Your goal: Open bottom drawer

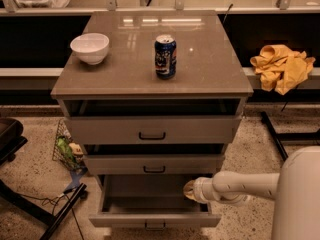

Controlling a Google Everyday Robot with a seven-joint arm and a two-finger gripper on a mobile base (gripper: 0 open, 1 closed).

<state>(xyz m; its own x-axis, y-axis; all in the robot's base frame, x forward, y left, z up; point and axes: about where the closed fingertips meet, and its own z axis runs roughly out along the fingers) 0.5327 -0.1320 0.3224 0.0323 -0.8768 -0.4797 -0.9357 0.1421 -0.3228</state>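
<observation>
Unit: grey-beige three-drawer cabinet with a glossy bench top (210, 69).

Bottom drawer (155, 218): lowest of the three, grey-beige front with a small black bar handle. It is pulled out well forward of the bench's front edge, with its plain grey interior exposed. The middle drawer (190, 164) and top drawer (200, 130), which have like handles, each project slightly, with a dark gap above each front.

End effector: the gripper (189, 190), at the tip of the white tubular arm (245, 185), sits over the right side of the bottom drawer's interior, below the bench's front right corner. The arm enters from the right. The gripper is shut; whether it is holding anything thin cannot be told.

Bench top: a white ceramic bowl (90, 48) stands near the left edge, toward the rear. A blue drink can (165, 57) stands upright near the centre.

Surroundings: a crumpled yellow cloth (281, 66) lies on a ledge beyond the right edge. A wire basket (67, 151) sits on the floor below the left edge.
</observation>
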